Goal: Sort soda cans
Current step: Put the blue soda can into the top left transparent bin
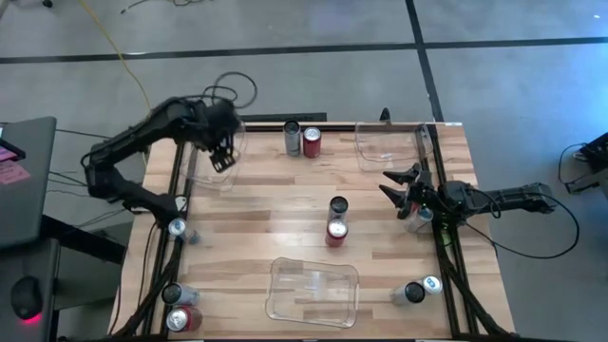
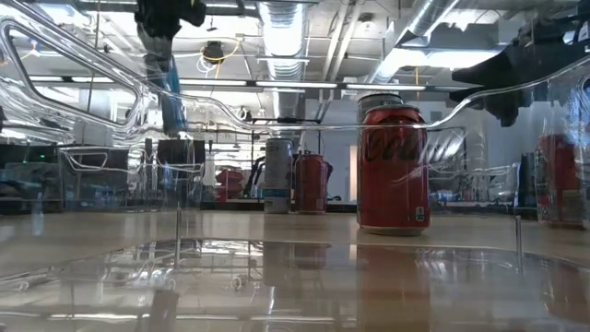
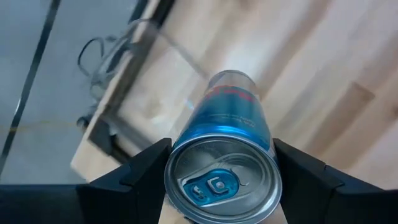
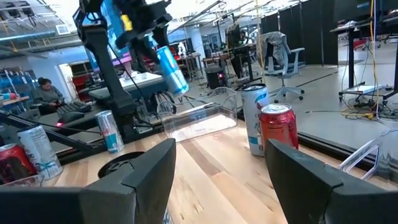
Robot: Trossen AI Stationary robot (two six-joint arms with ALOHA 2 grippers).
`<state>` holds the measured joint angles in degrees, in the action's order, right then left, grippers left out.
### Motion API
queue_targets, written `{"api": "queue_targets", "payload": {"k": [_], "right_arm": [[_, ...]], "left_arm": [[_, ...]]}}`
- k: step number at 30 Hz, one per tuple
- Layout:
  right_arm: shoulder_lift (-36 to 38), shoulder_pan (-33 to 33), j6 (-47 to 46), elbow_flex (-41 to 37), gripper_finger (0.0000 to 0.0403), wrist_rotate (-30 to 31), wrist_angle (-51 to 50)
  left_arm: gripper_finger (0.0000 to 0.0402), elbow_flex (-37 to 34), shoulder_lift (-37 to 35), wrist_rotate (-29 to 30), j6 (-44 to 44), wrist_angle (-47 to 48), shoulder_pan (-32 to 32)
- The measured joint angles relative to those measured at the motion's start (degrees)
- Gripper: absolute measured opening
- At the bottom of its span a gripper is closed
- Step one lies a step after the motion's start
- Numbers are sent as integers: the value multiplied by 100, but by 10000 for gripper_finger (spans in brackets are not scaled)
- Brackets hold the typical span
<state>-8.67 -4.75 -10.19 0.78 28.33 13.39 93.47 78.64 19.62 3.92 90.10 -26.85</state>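
My left gripper (image 1: 221, 157) is shut on a silver-blue soda can (image 3: 233, 112), held in the air over the clear bin (image 1: 204, 171) at the table's far left. My right gripper (image 1: 394, 185) waits open at the right edge, level, with nothing between its fingers. The other soda cans stand upright on their bases. A red one (image 1: 336, 231) and a dark-topped one (image 1: 338, 206) are at mid-table. A red (image 1: 312, 142) and a grey one (image 1: 292, 138) are at the far edge. My left gripper pinches the can's side wall near its silver top end (image 3: 189, 134) between its two fingers (image 3: 143, 171), one on each side. The fingers come from above, slanting down. The can hangs tilted below them (image 4: 169, 68), clear of the table and the bin.
A second clear bin (image 1: 389, 142) sits at the far right and a third (image 1: 313, 290) at the near middle. More cans stand at the left edge (image 1: 178, 228), the near left corner (image 1: 182, 319) and the near right (image 1: 413, 293). Bare wood lies left of centre.
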Motion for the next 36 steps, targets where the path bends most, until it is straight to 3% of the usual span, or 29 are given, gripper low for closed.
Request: {"api": "queue_targets", "payload": {"k": [11,25,36], "right_arm": [[-2,0,-337,0,270,-2,-422],[-2,2,-346,0,270,3,-577],[0,2,-469,0,270,22,-366]], "left_arm": [[234,-186,-12,131,-151,-22,-1462],[242,-2929,-617,-285,-259,-1136,-2367],[248,-3617,-726,-288,-358,-1581,-2468]]}}
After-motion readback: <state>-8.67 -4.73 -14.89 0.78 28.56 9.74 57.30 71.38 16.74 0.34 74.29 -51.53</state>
